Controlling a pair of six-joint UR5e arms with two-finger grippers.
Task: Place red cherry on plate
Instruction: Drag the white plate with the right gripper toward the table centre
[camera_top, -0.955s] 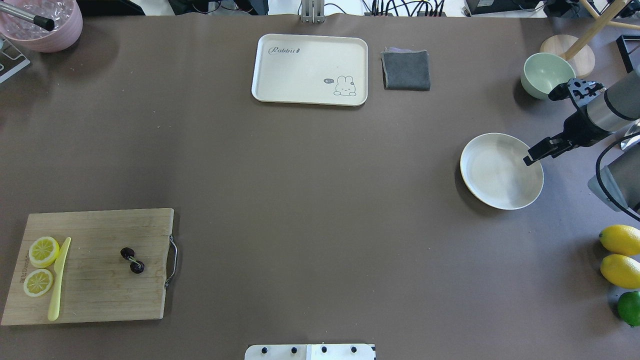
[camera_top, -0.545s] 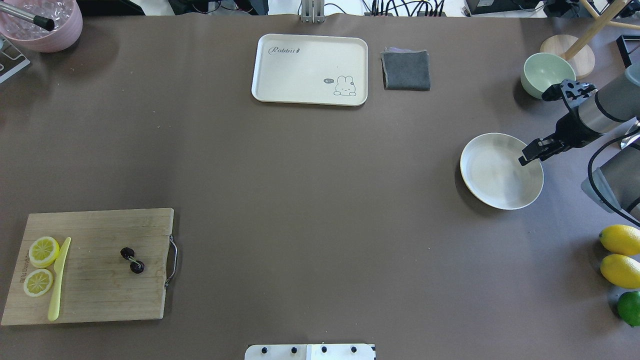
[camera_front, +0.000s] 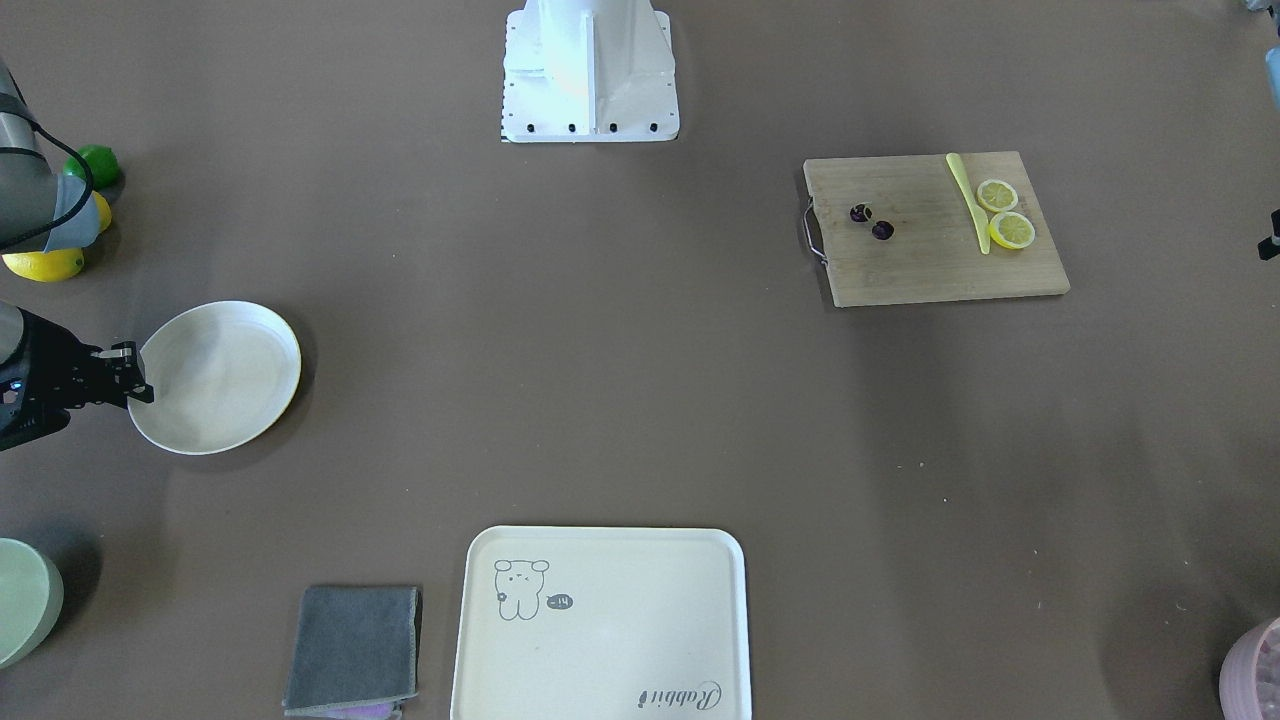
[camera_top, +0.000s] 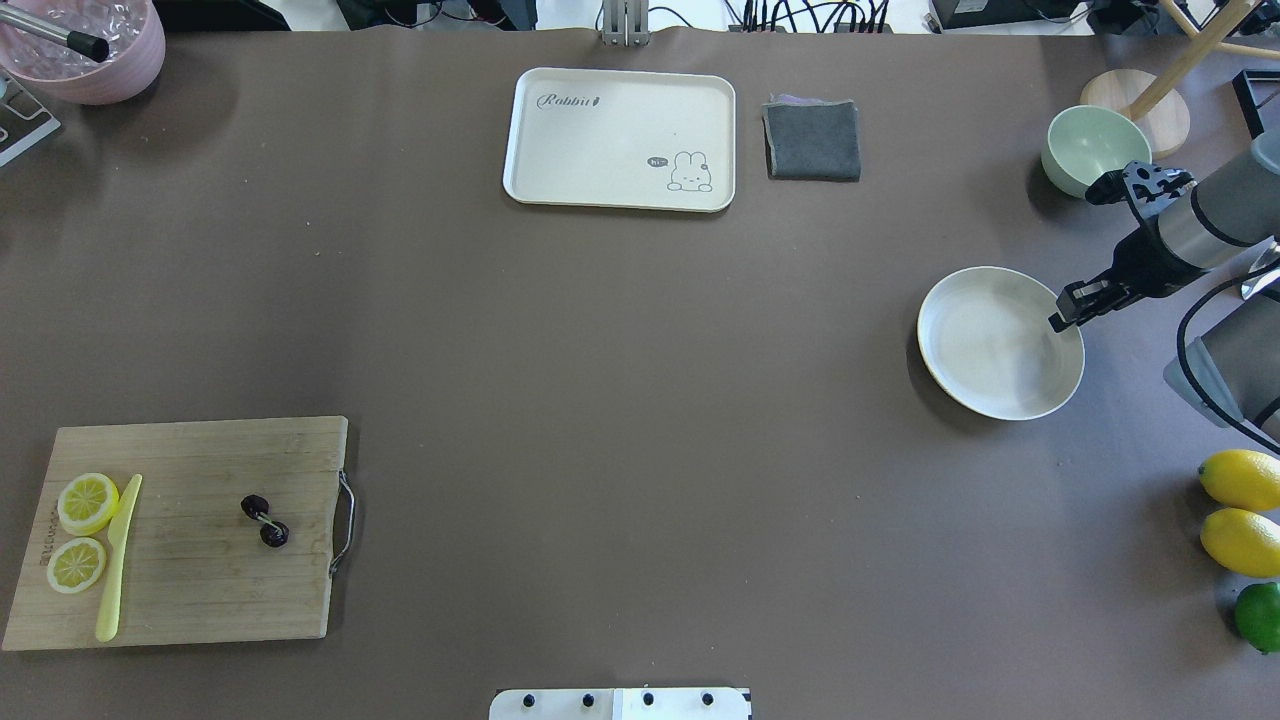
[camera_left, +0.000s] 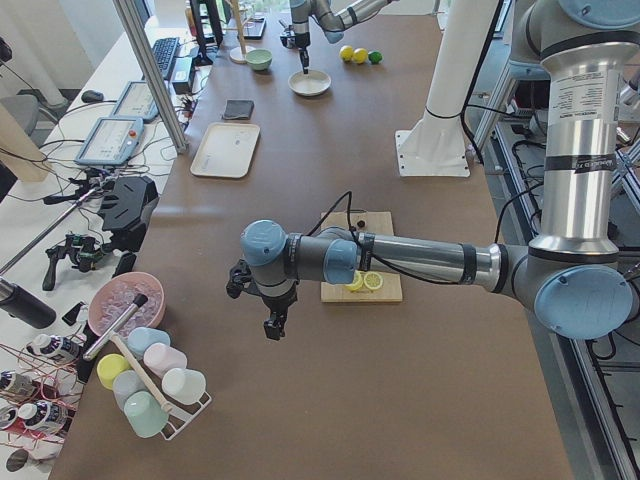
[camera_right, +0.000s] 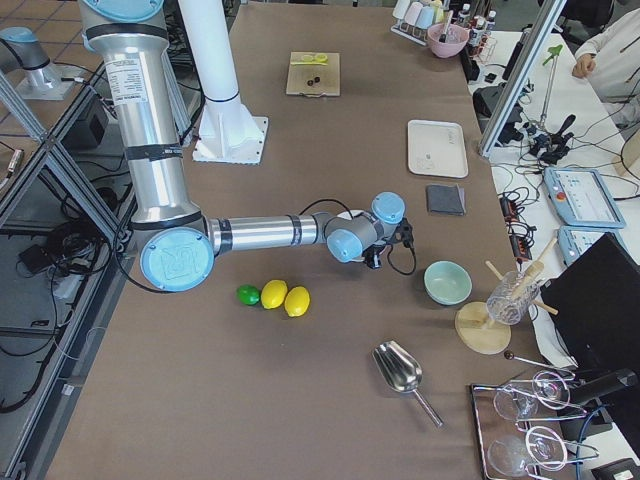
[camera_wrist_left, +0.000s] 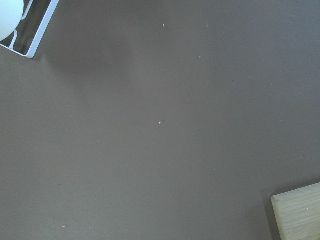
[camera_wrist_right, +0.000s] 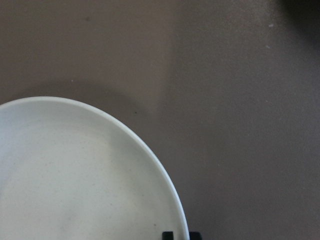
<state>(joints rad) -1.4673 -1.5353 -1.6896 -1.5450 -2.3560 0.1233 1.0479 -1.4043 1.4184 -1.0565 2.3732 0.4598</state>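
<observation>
In the front-facing view, the red cherry (camera_front: 871, 221) is seen lying on the cutting board (camera_front: 930, 270), well apart from the plate (camera_front: 220, 375). Overhead, the right gripper (camera_top: 1062, 315) is set at the plate's rim. In the right wrist view, its jaws are seen closing on that rim. In the left side view, the left gripper (camera_left: 272, 328) is held above the table (camera_left: 300, 420); whether its jaws are open or closed cannot be told.

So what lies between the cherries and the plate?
Overhead view: past the maroon cherry pair, the wooden board's metal handle, then bare brown tabletop to the round cream plate.
</observation>
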